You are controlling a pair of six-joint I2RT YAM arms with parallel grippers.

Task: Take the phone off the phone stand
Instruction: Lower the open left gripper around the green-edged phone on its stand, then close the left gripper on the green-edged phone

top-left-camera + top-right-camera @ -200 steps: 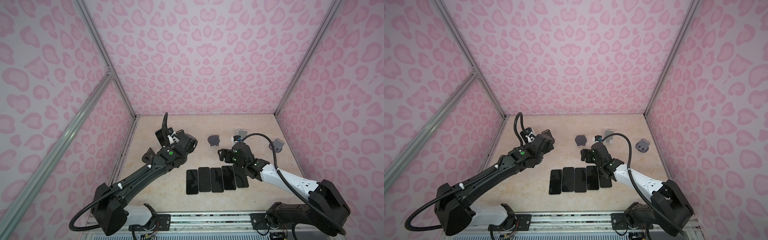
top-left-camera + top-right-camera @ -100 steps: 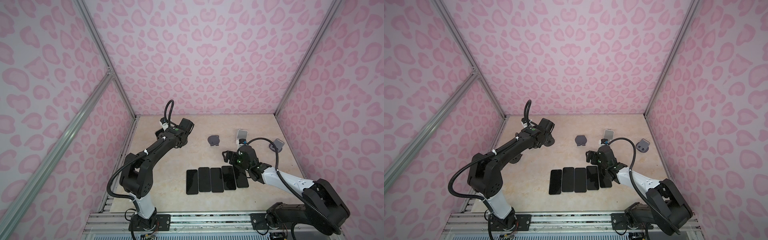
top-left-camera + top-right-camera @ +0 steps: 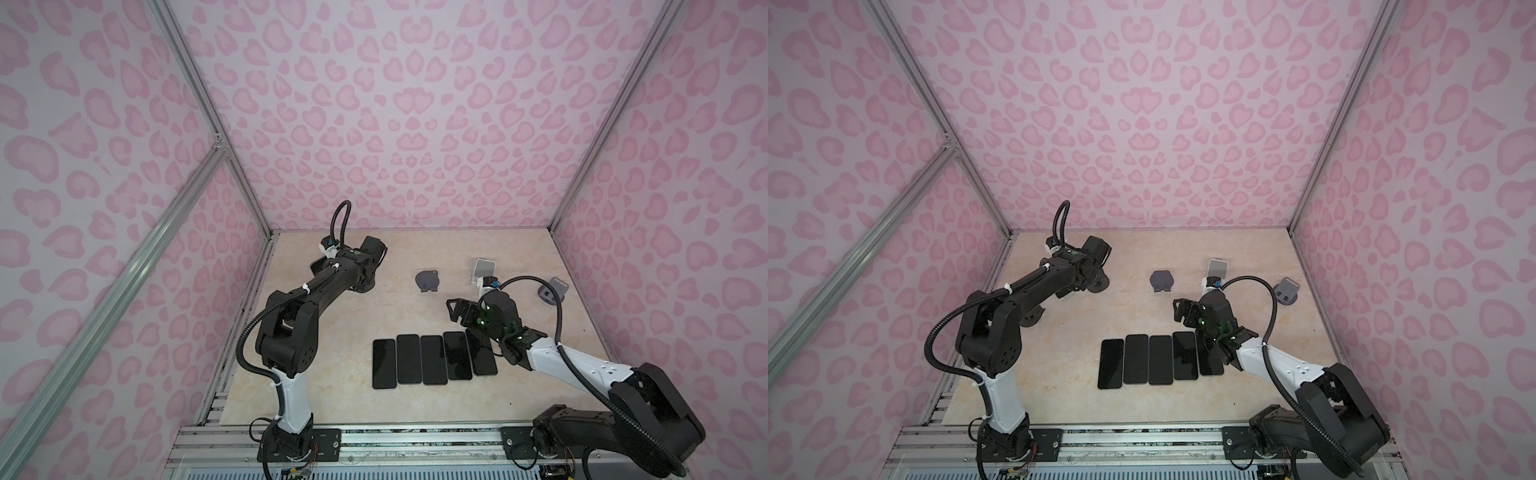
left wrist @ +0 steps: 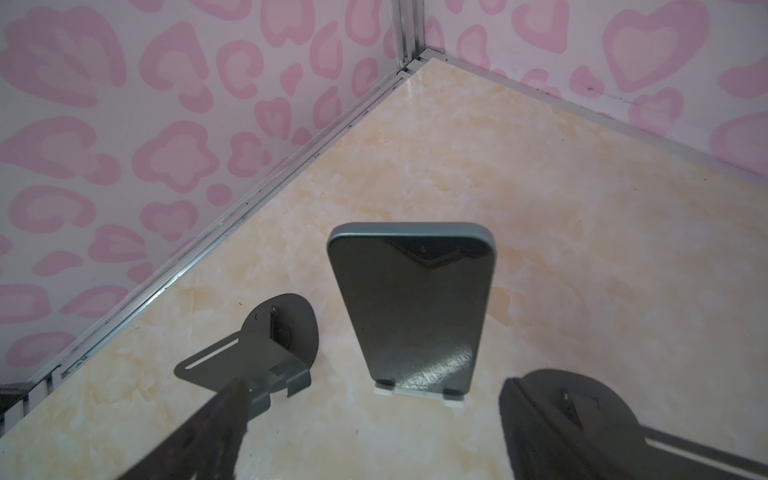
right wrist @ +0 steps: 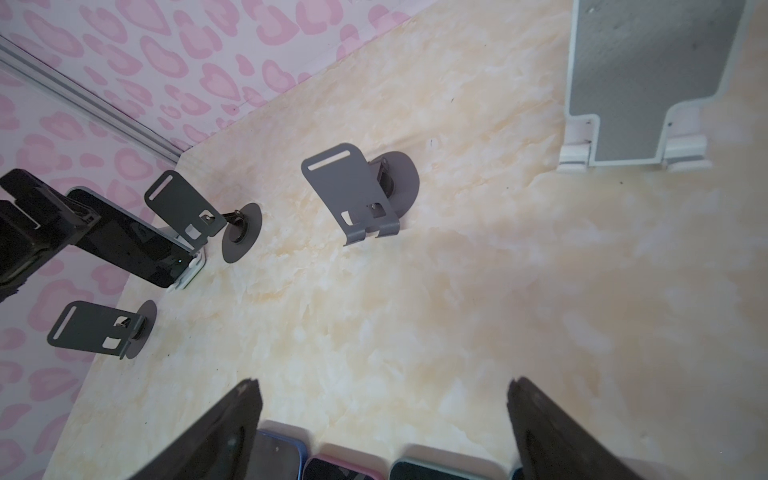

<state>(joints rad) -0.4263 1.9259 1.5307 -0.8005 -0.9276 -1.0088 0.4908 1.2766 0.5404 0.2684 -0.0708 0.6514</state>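
Five phones [image 3: 432, 359] now lie on the worktop [image 3: 345, 324], the right claw [image 5: 382, 382] open above them, while the open left claw [image 4: 372, 386] has swung to the sixth phone [image 4: 409, 299], upright on its stand [image 4: 415, 397] in the back-left corner.

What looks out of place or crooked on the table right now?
Nothing looks spilled or damaged. The row of five phones is just uneven: the leftmost phone sits a little nearer the front edge than its neighbours, and the rightmost phone looks slightly angled, though the right arm hides part of it.
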